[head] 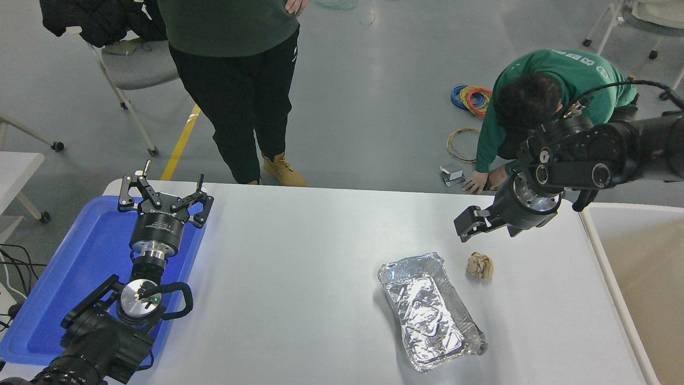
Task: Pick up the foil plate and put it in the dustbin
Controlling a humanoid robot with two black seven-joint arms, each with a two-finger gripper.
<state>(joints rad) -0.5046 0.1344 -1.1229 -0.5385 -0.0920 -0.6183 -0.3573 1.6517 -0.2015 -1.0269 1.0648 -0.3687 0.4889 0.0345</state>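
The foil plate point(430, 311) lies flat on the white table point(299, 278), right of the middle, its long side running toward the near right. The dustbin point(641, 278) stands at the table's right edge, beige inside with a white rim. My right gripper point(466, 223) comes in from the right edge and hangs above the table, just beyond the plate's far end and apart from it; its fingers are open and hold nothing. My left gripper point(163, 195) is parked at the lower left over the blue tray, fingers spread open and empty.
A crumpled brown paper ball point(480, 266) sits next to the plate's far right corner, under my right gripper. A flat blue tray point(80, 267) lies at the table's left end. One person stands at the far side; another crouches on the floor behind my right arm.
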